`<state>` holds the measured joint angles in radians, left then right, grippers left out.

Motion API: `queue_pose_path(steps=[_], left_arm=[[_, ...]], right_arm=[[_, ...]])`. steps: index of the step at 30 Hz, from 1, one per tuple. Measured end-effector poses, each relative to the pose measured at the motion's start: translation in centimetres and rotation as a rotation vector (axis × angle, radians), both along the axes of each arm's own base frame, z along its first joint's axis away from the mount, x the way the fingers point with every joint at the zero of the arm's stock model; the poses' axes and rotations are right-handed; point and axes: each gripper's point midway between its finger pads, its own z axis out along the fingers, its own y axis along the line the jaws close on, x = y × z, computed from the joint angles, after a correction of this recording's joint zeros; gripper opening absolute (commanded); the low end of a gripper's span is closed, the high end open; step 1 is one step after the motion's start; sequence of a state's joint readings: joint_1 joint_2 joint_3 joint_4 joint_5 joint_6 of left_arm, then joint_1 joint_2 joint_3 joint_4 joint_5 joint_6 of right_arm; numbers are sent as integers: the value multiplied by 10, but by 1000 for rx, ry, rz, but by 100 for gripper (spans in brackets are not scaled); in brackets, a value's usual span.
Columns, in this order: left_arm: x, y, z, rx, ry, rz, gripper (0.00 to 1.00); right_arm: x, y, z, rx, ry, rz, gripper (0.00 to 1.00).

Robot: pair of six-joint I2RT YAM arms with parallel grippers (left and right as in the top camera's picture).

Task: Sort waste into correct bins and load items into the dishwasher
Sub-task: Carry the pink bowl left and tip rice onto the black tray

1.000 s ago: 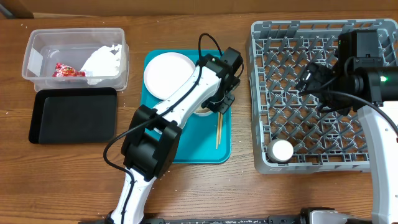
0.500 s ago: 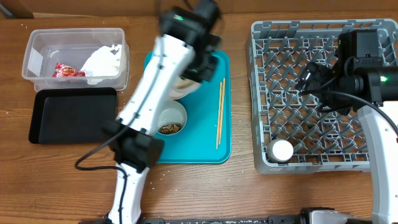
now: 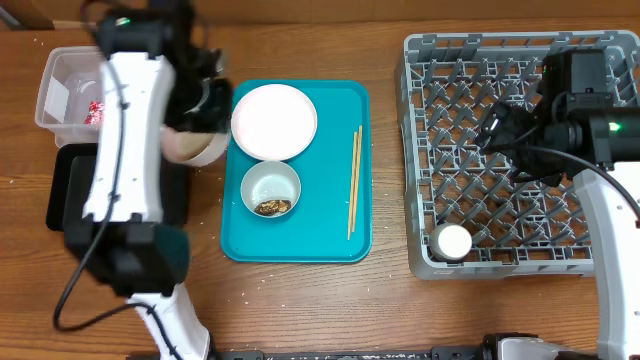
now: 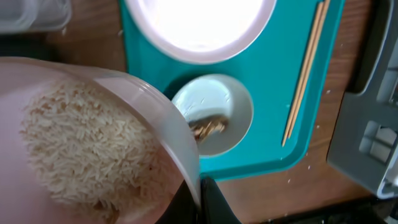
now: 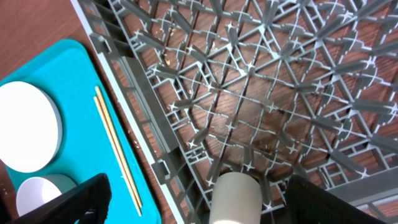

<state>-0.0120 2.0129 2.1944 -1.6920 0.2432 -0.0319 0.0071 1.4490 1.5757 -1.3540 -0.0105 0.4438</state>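
Observation:
My left gripper is shut on the rim of a pink bowl of rice and holds it tilted above the gap between the black tray and the teal tray. In the left wrist view the fingers pinch the bowl's rim. The clear tub holds a red wrapper; the napkin is hidden by my arm. A plate, a small bowl with brown scraps and chopsticks lie on the teal tray. My right gripper is open over the dish rack.
A small white cup lies in the rack's near left corner, between my right fingers in the right wrist view and below them. Loose rice grains dot the wood in front of the teal tray.
My left arm swung left with the rice bowl, from over the teal tray to beside the black tray, uncovering the plate and scrap bowl. The right arm has not moved.

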Motion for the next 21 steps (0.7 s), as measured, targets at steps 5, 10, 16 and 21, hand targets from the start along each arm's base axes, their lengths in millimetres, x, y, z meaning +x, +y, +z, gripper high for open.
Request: queue_pose_path(steps=[5,10,16,21], left_arm=[[-11,47,-12,-88,26,39,4],[-24,82,-44,-224,56,73,4],[-34,108,-75,-448,-16,140,4],[-30,136,-77,-596,-165,246,4]], right_arm=[[2,0,-4,1,13,0,92],[6,0,-9,0,25,0,92],[6,0,-11,0,29,0,92],[8,0,-11,0,22,0,92]])
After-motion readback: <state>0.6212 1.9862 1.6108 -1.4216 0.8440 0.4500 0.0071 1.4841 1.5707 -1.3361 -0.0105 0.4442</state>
